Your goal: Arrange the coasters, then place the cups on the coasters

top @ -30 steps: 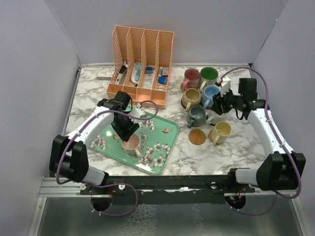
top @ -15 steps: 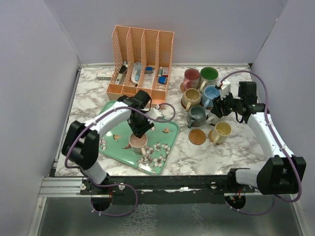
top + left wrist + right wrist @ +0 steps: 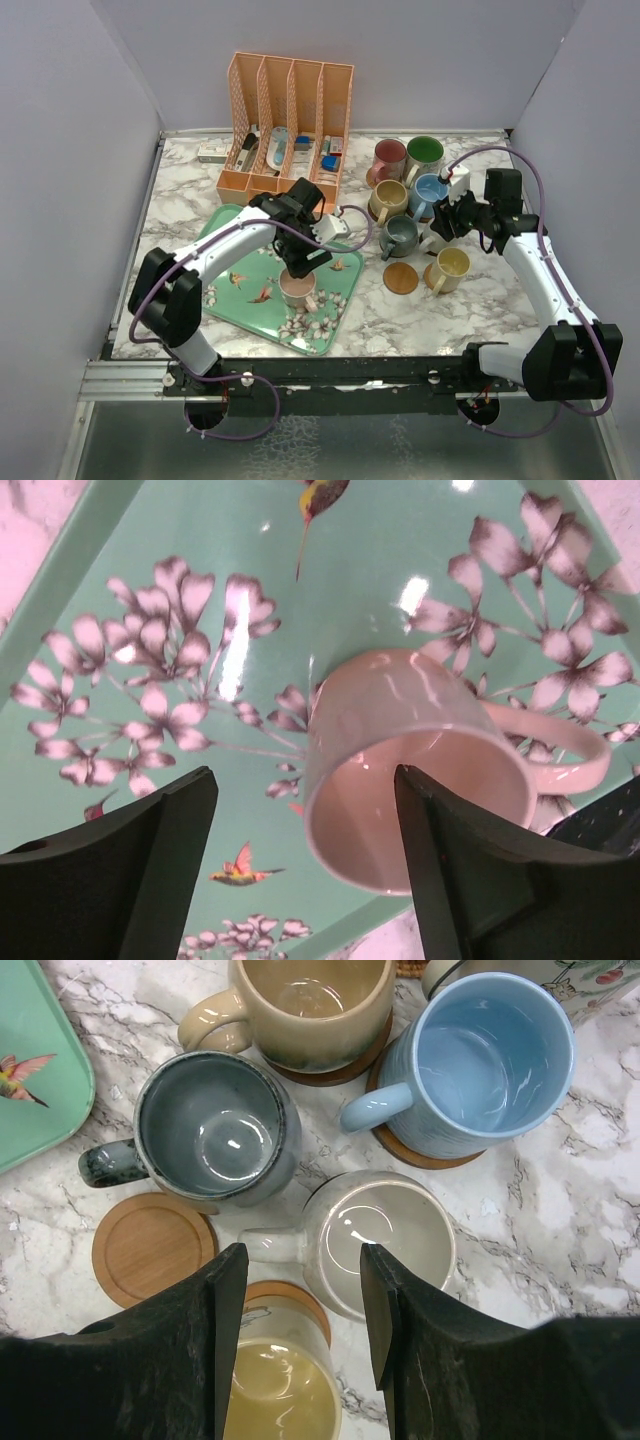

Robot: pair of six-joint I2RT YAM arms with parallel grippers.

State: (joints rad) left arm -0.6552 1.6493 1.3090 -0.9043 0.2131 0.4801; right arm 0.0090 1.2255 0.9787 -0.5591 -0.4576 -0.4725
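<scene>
The left end effector (image 3: 303, 780) is spread wide above the green floral tray (image 3: 200, 540). The pink cup (image 3: 400, 770) stands upright on the tray with only one side of it between the fingers. One finger is clear of it; whether the other touches it cannot be determined. The right end effector (image 3: 300, 1260) is partly open, holds nothing, and is above the cream cup (image 3: 375, 1245) on the counter (image 3: 560, 1220). One bare coaster (image 3: 150, 1250) lies just beside the grey-blue cup (image 3: 215, 1130). The light blue cup (image 3: 490, 1055) and the tan cup (image 3: 310, 1000) each stand on a coaster.
</scene>
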